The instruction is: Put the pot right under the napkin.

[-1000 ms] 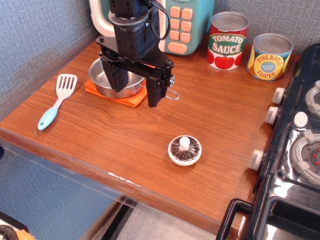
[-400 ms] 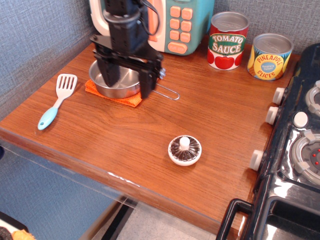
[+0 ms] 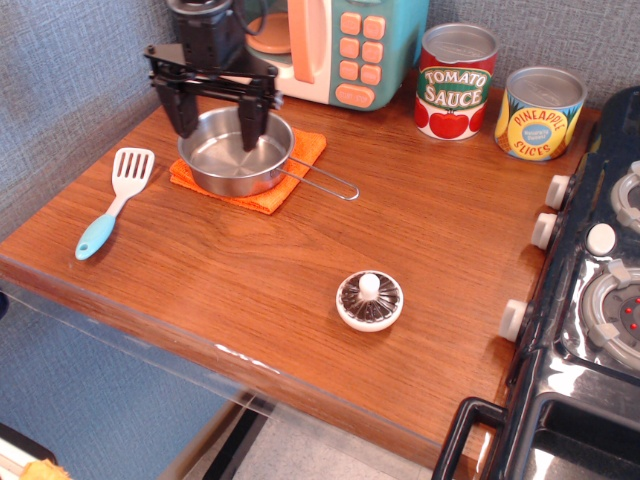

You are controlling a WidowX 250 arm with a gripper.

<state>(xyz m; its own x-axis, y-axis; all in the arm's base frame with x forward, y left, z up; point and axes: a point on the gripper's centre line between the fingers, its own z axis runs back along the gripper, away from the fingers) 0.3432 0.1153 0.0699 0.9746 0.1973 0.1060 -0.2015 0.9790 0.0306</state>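
The pot (image 3: 235, 155) is a shallow shiny steel pan sitting on top of the orange napkin (image 3: 285, 185) at the back left of the wooden counter. Its thin wire handle (image 3: 325, 182) points right, past the napkin's edge. My gripper (image 3: 215, 125) is open and empty, hovering above the pot's back left rim. One finger hangs outside the rim on the left and the other over the pot's inside. The fingers hold nothing.
A blue-handled white spatula (image 3: 113, 198) lies left of the napkin. A toy microwave (image 3: 340, 45) stands behind. A tomato sauce can (image 3: 456, 80) and a pineapple can (image 3: 540, 112) stand at the back right. A round knobbed lid (image 3: 369, 300) lies at the front. A stove (image 3: 600, 280) is at the right.
My gripper has moved down, back and to the left, from in front of the pot to above its back rim. The pot and napkin have stayed in place.
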